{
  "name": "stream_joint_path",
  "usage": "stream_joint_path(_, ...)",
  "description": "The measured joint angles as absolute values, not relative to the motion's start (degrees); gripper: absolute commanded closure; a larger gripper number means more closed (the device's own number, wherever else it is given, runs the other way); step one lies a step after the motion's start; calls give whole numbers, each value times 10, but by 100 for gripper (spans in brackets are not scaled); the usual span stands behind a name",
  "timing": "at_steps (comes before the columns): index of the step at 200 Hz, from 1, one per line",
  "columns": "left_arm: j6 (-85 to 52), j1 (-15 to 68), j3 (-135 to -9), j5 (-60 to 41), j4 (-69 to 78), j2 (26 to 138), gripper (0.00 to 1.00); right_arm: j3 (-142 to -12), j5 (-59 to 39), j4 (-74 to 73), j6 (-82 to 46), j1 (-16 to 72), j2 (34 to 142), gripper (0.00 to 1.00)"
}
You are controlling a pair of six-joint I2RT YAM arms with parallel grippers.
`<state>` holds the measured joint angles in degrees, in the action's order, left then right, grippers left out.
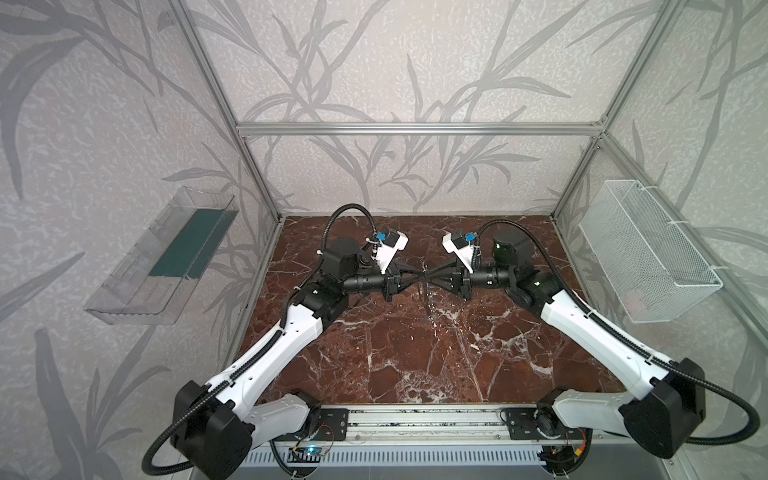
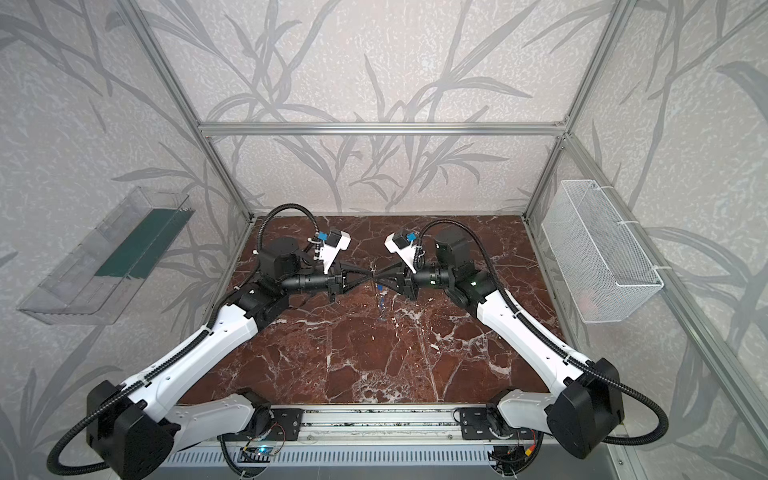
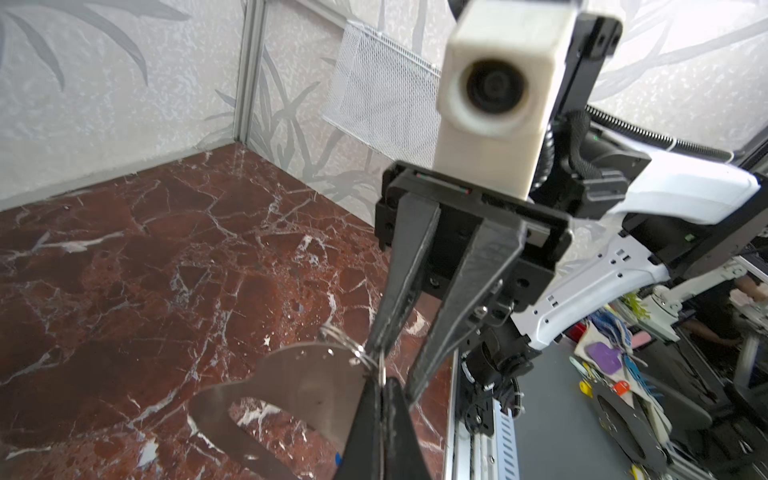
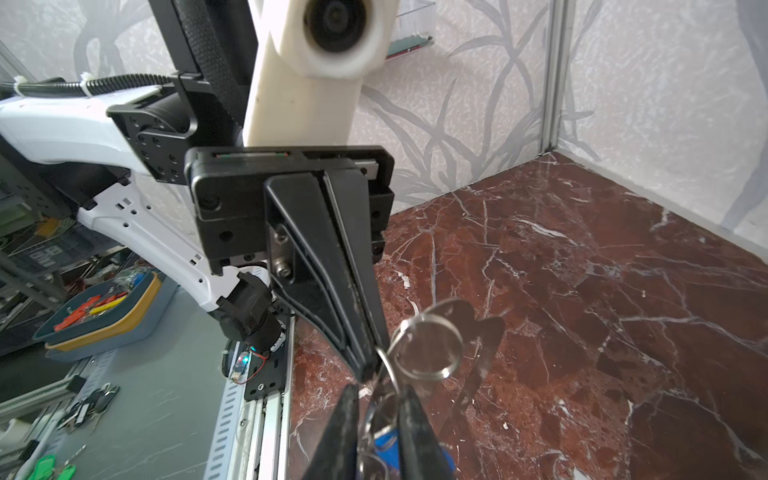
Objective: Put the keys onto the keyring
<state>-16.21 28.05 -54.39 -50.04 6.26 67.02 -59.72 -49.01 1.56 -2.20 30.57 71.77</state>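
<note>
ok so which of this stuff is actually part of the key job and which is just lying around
Part of the job:
the keyring, pinched by the left gripper
the keys with a blue tag, between the fingers of the right gripper

Just lying about:
white mesh basket on the wall
clear wall shelf
tray of coloured things outside the cell

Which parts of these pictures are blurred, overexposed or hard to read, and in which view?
In the left wrist view the near camera housing is out of focus and the wall behind it is washed out, while the keyring is fairly sharp; in the right wrist view the split ring looks soft; in both top views the keys are too small to resolve.
</note>
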Motion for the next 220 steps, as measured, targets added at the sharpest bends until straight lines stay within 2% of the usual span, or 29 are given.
stream_joint_path(52,-265,283,-476,-444,281,669,100,-509,-429,-110,-96,300,666,80)
stream_joint_path(99,-305,294,-459,-420,401,669,100,-490,-366,-173,-122,309,658,80)
stream_joint_path(125,-316,298,-458,-420,436,669,100,-490,-344,-195,-125,318,658,78)
stream_joint_path(154,-322,300,-458,-421,456,672,100,-490,-342,-201,-121,344,660,70)
stream_joint_path(186,-328,300,-458,-421,462,677,100,-495,-333,-201,-104,385,662,70)
stream_joint_path(220,-328,300,-458,-421,463,677,100,-498,-312,-197,-89,389,663,70)
